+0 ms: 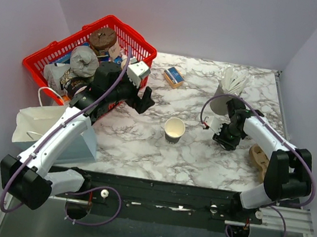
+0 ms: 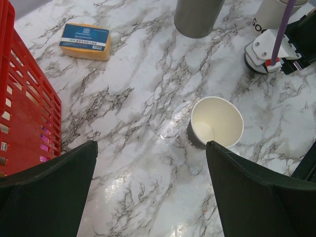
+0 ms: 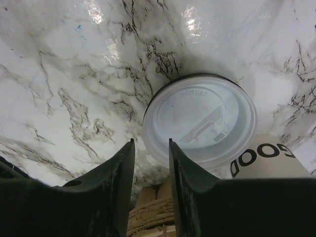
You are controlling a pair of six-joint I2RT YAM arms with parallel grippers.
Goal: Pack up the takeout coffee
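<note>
The takeout coffee cup [image 1: 174, 129], dark outside and cream inside, stands open-topped mid-table; it looks empty in the left wrist view [image 2: 217, 123]. My left gripper [image 1: 146, 102] hovers to its left, jaws wide open with only marble between them [image 2: 152, 145]. A round white plastic sip lid [image 3: 202, 118] lies just beyond my right gripper [image 3: 151, 140], a thin dark edge under its far rim. The right jaws stand partly open. The lid's left rim shows in the gap, and the right finger crosses in front of it. My right gripper [image 1: 225, 141] hides the lid from above.
A red basket [image 1: 148, 48] full of items sits at the back left, with a white paper bag [image 1: 36, 121] in front of it. An orange-and-blue box [image 1: 173, 76], a grey holder of white items [image 1: 224, 95], a cream "GOOD" cup [image 3: 261, 160] and a tan ribbed piece [image 1: 258, 158] lie around.
</note>
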